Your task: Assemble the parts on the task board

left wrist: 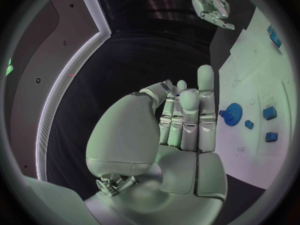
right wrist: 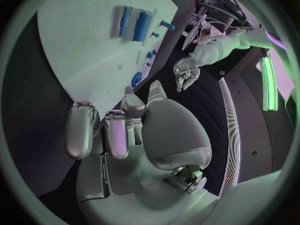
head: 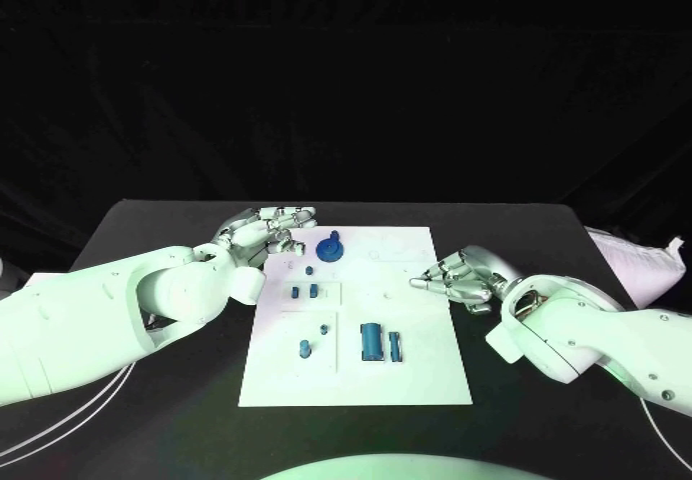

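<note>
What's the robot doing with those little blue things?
It's putting small blue parts together on the white task board. Right now neither hand holds anything. The left hand hangs at the board's far left corner, fingers apart, right beside the blue gear. The right hand sits at the board's right edge, fingers curled in. Other blue pieces, such as the long blue block, lie on the board nearer the robot, untouched.
</note>
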You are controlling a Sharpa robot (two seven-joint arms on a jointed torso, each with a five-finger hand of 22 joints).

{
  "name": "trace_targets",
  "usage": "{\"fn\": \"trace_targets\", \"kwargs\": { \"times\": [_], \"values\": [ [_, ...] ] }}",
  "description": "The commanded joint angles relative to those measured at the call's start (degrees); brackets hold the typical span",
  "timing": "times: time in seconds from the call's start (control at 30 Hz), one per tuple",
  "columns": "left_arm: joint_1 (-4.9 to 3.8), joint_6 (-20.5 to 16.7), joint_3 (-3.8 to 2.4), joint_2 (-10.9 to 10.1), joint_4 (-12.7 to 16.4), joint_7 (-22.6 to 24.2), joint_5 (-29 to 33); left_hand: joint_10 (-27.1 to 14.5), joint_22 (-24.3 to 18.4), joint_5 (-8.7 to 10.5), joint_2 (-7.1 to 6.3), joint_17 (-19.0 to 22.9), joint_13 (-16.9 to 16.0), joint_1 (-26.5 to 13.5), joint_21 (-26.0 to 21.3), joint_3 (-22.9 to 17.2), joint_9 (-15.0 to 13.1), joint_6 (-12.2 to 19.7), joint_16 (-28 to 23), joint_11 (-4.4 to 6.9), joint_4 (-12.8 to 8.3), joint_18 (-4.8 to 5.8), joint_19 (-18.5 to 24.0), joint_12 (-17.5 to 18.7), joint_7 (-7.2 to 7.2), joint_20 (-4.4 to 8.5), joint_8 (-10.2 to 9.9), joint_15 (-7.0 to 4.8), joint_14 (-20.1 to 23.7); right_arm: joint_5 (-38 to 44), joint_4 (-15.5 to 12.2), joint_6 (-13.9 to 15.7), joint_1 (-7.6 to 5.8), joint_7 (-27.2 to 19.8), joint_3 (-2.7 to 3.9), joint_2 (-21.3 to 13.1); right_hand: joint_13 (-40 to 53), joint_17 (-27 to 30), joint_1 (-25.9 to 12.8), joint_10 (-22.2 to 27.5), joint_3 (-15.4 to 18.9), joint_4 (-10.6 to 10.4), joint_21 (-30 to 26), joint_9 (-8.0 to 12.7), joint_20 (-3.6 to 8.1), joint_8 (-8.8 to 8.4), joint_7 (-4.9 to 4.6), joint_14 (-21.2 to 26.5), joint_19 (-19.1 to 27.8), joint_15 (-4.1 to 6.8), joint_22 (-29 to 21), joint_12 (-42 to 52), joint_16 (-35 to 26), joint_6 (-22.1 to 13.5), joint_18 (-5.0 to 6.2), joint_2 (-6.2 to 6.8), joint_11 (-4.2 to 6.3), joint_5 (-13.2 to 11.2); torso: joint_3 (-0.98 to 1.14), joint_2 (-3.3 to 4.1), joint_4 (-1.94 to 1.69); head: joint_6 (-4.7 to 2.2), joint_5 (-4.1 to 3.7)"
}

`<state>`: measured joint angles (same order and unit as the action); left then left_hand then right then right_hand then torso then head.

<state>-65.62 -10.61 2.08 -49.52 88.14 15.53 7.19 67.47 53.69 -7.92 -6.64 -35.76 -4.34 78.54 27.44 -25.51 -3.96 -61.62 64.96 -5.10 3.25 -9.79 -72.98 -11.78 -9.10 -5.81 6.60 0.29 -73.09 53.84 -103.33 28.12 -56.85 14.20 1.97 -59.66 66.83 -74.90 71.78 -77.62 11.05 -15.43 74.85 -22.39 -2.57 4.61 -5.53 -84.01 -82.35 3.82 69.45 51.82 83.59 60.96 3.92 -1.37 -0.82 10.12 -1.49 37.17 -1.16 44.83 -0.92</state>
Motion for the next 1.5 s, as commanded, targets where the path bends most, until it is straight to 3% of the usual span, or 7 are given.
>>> {"fn": "trace_targets", "kwargs": {
  "times": [0.03, 0.27, 0.8, 0.83, 1.33, 1.4, 1.5],
  "values": [
    [0.18, -0.4, -0.04, 0.1, -0.1, 1.2, 0.2, -0.4, -0.1, 0.04, 0.38, 0.3, 0.0, -0.4, -0.2, 0.1, 0.1, 0.3, -0.4, 0.13, -0.2, -0.59, -0.2, -0.3, -0.22, -0.09, -0.1, -0.05, 0.6, -19.9, 2.9, 4.3, -0.60, -16.0, -0.04, 0.7, -7.6, 0.4, 2.2, 5.3, -0.2, 1.0, -6.0, 0.9, -0.25, -0.64, -0.60, -2.0, 3.3, -0.92, -7.1, -11.9, -5.2, -1.5, 2.20, -0.97, -0.53, 1.1, -0.23, -0.49, 0.14, -0.08, 0.04],
    [0.30, -2.7, -0.04, 0.1, -1.0, 2.9, 1.0, -0.4, -0.1, 0.04, 0.35, 0.8, 0.0, -0.4, -0.2, 0.1, 0.1, 0.3, -0.6, 0.14, -0.2, -0.59, -0.2, -0.4, -0.20, -0.10, -0.1, -0.04, 0.8, -34.8, 10.0, 2.8, -1.38, -28.7, -0.04, 3.9, -22.4, 29.7, 9.9, 12.7, -1.4, 5.3, -32.2, 4.2, -1.73, -0.80, -2.68, 7.7, 14.8, -2.77, -34.2, -29.0, -35.2, -5.8, 6.73, -3.09, -2.69, 0.3, -0.48, -1.26, 0.92, -0.51, 0.27],
    [0.28, -7.3, -0.08, 3.3, -8.4, 6.7, 1.0, -6.6, -13.6, 0.06, -1.00, 24.2, 0.8, -1.0, -20.5, -0.5, 0.2, 3.2, -36.5, -3.79, -0.3, 1.27, 25.9, 4.0, -2.30, -5.86, -2.3, 6.66, 22.4, -45.3, 25.8, -4.9, -2.35, -39.2, 0.60, 13.5, -59.0, 59.6, 18.1, 11.6, -2.9, 11.5, -62.4, 14.0, -7.83, -1.02, -4.73, 17.5, 20.7, -8.61, -56.3, -48.1, -76.0, -4.3, 6.83, -5.18, -6.33, -3.9, 0.07, -3.38, 0.96, -4.17, 0.30],
    [0.31, -5.7, -0.03, 2.9, -7.8, 3.9, 0.9, -24.5, -24.6, 2.38, 1.51, 26.8, 4.3, -24.0, -21.4, 7.6, 4.0, 20.4, -43.2, -1.14, -3.2, 3.56, 38.8, 6.0, 1.08, -1.88, -6.6, 4.17, 37.3, -42.7, 24.8, -1.1, -2.34, -35.2, 0.54, 12.8, -60.3, 63.3, -8.9, 31.7, -5.3, 15.4, -65.5, 16.1, -4.77, -4.61, -1.57, 38.1, 39.8, -3.82, -59.6, -51.8, -77.6, -21.6, 2.91, -2.80, -4.14, -5.6, -0.18, -2.96, 1.00, -3.25, 0.21],
    [2.84, -19.4, -1.04, 3.9, -3.1, 9.0, -3.1, -42.9, -37.7, 7.92, 6.64, 31.2, 4.3, -47.2, -27.4, 15.0, 4.0, 38.0, -53.7, 5.10, -3.2, 5.41, 54.1, 11.8, 4.46, 1.02, -6.6, -0.29, 52.6, -50.8, 16.4, 11.4, -3.05, -41.6, -1.30, 14.4, -66.8, 68.8, -35.4, 50.9, -11.0, 15.4, -69.8, 22.4, -1.62, -4.61, 1.36, 56.9, 57.2, -3.82, -64.2, -51.8, -83.6, -38.1, 1.25, 1.37, 0.82, -10.1, 1.17, -5.41, 1.13, -9.07, 0.78],
    [3.60, -23.5, -1.34, 4.1, -1.7, 10.5, -4.3, -45.4, -39.3, 7.92, 6.64, 31.7, 4.3, -50.4, -27.4, 16.1, 4.0, 40.4, -54.8, 5.10, -3.2, 5.51, 56.0, 11.8, 4.94, 1.52, -6.6, -0.29, 54.7, -52.3, 15.0, 13.6, -3.17, -42.8, -1.62, 14.7, -66.8, 69.4, -39.1, 53.6, -11.0, 15.4, -70.4, 22.4, 2.57, -4.61, 5.53, 59.7, 59.8, -3.82, -64.7, -51.8, -83.6, -40.4, 0.69, 1.37, 0.82, -10.1, 1.36, -5.75, 1.15, -9.88, 0.86],
    [4.34, -27.5, -1.64, 4.4, -0.3, 12.0, -5.4, -47.8, -40.9, 7.92, 6.64, 35.8, 4.3, -53.4, -27.4, 17.1, 4.0, 42.7, -55.9, 5.10, -3.2, 9.79, 57.8, 11.8, 9.10, 5.81, -6.6, -0.29, 56.7, -53.4, 13.9, 15.3, -3.27, -43.6, -1.87, 14.9, -66.8, 70.0, -42.5, 56.2, -11.0, 15.4, -70.8, 22.4, 2.57, -4.61, 5.53, 62.2, 62.2, -3.82, -65.2, -51.8, -83.6, -42.5, 0.51, 1.37, 0.82, -10.1, 1.47, -5.96, 1.16, -10.39, 0.91]
  ]
}}
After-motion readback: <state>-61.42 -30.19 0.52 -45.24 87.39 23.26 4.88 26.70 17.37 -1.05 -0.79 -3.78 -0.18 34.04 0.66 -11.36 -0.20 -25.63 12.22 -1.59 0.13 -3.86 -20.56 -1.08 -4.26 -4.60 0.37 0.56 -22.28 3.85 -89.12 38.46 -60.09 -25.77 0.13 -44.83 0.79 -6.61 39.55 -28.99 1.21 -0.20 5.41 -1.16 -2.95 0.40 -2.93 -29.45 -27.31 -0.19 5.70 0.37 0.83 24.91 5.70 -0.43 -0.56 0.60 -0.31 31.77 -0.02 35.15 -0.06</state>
